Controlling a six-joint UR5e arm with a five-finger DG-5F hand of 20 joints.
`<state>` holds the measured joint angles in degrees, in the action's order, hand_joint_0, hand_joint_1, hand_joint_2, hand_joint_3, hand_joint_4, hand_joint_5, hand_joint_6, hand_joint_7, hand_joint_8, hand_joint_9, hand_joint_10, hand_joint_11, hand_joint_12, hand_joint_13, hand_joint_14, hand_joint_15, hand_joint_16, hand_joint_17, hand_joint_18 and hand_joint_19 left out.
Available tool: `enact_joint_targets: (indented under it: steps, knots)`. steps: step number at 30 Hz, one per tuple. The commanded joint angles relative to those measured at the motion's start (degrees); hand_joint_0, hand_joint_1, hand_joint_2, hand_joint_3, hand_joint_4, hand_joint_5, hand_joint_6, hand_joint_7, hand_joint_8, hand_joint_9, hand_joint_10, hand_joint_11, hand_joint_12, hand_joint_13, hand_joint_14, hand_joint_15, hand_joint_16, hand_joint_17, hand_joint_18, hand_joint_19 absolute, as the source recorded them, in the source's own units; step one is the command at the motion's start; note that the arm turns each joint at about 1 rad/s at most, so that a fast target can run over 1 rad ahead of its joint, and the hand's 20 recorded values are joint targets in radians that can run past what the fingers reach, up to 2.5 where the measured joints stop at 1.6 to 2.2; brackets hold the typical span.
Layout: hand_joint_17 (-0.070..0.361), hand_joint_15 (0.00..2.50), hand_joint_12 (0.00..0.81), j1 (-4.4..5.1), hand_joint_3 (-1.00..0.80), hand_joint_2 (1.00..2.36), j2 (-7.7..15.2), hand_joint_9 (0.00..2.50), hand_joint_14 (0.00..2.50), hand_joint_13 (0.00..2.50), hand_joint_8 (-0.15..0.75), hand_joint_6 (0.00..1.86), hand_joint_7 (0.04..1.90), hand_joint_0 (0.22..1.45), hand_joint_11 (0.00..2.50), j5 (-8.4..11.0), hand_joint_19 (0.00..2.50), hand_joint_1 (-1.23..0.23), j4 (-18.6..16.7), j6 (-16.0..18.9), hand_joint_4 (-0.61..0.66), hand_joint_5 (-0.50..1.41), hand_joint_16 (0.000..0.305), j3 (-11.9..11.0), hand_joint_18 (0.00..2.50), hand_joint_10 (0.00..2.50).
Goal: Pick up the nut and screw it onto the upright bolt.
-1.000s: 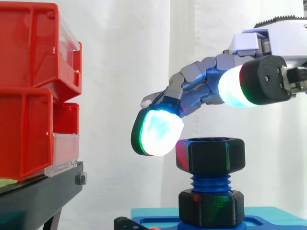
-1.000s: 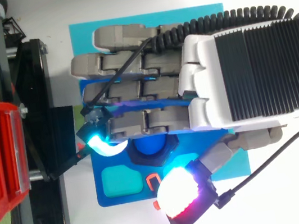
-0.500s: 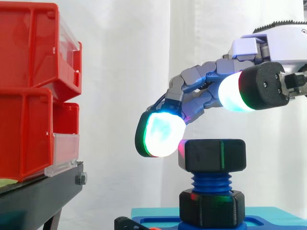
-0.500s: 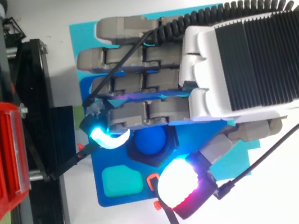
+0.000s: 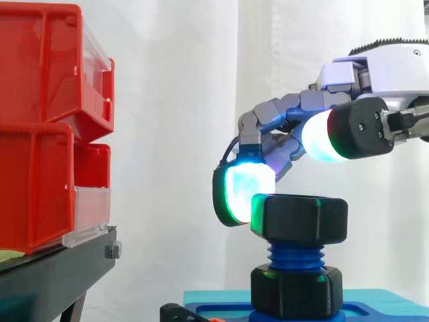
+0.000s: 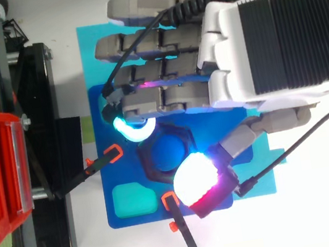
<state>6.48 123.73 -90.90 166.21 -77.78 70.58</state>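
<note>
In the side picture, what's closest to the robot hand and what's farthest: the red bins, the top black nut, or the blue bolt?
From the robot hand:
1. top black nut, right beside it.
2. blue bolt, just under that nut.
3. red bins, far left.

The hand (image 6: 228, 50) has a white shell with a black ribbed plate on its back. Its fingers (image 6: 155, 103) are grey and made of blocky links. The fingertips (image 5: 247, 189) are fat pads that glow white and cyan with green edges. The thumb pad (image 6: 193, 180) sits in a round black cup and shines red along one side.
</note>
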Motion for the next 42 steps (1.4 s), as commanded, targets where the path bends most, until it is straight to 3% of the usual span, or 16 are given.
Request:
enact_joint_targets:
  steps: [1, 3, 12, 17, 21, 22, 23, 27, 34, 42]
  knots:
    - [0.051, 0.00, 0.250, -0.32, -0.50, 1.00, -0.06, 0.71, 0.00, 0.43, 0.268, 0.50, 1.31, 0.53, 0.00, -0.33, 0.00, -0.31, -0.01, 0.00, 0.20, -0.03, 0.022, -0.01, 0.02, 0.00]
    - [0.051, 0.00, 0.250, -0.85, -0.50, 1.00, -0.06, 0.71, 0.00, 0.43, 0.266, 0.50, 1.32, 0.53, 0.00, -0.85, 0.00, -0.31, -0.01, -0.09, 0.20, -0.03, 0.023, -0.01, 0.02, 0.00]
    - [0.050, 0.00, 0.249, -1.64, -0.50, 1.00, -0.06, 0.78, 0.00, 0.45, 0.267, 0.50, 1.35, 0.53, 0.00, -1.91, 0.00, -0.32, -0.09, -0.09, 0.19, 0.00, 0.022, -0.01, 0.04, 0.00]
    - [0.056, 0.00, 0.264, -2.17, -0.50, 1.00, -0.06, 0.75, 0.00, 0.43, 0.262, 0.50, 1.15, 0.52, 0.00, -2.96, 0.00, -0.31, 0.35, -0.35, 0.22, -0.04, 0.025, -1.68, 0.03, 0.00]
    - [0.084, 0.00, 0.321, -2.61, -0.50, 1.00, -0.06, 0.46, 0.00, 0.20, 0.242, 0.50, 0.99, 0.48, 0.00, -3.84, 0.00, -0.28, 2.81, -1.58, 0.21, -0.11, 0.037, -3.87, 0.00, 0.00]
    - [0.090, 0.00, 0.333, -2.61, -0.50, 1.00, -0.06, 0.40, 0.00, 0.11, 0.240, 0.50, 0.93, 0.48, 0.00, -3.84, 0.00, -0.27, 2.81, -1.58, 0.20, -0.13, 0.040, -3.87, 0.00, 0.00]
    - [0.094, 0.00, 0.337, -2.61, -0.50, 1.00, -0.06, 0.35, 0.00, 0.10, 0.235, 0.50, 0.91, 0.47, 0.00, -4.72, 0.00, -0.26, 3.60, -2.29, 0.19, -0.13, 0.042, -4.93, 0.00, 0.00]
    - [0.102, 0.00, 0.338, -2.43, -0.50, 1.00, -0.06, 0.21, 0.00, 0.00, 0.217, 0.50, 0.77, 0.47, 0.00, -7.45, 0.00, -0.22, 3.69, -2.73, 0.15, -0.17, 0.045, -5.54, 0.00, 0.00]
    - [0.111, 0.00, 0.346, -1.73, -0.50, 1.00, 0.11, 0.14, 0.00, 0.00, 0.205, 0.50, 0.70, 0.46, 0.00, -7.36, 0.00, -0.06, 3.07, -2.55, 0.14, -0.18, 0.049, -5.54, 0.00, 0.00]
    - [0.112, 0.00, 0.346, -0.41, -0.50, 1.00, 0.11, 0.11, 0.00, 0.00, 0.194, 0.50, 0.66, 0.46, 0.00, -6.65, 0.00, 0.00, 2.89, -1.32, 0.14, -0.18, 0.050, -4.23, 0.00, 0.00]
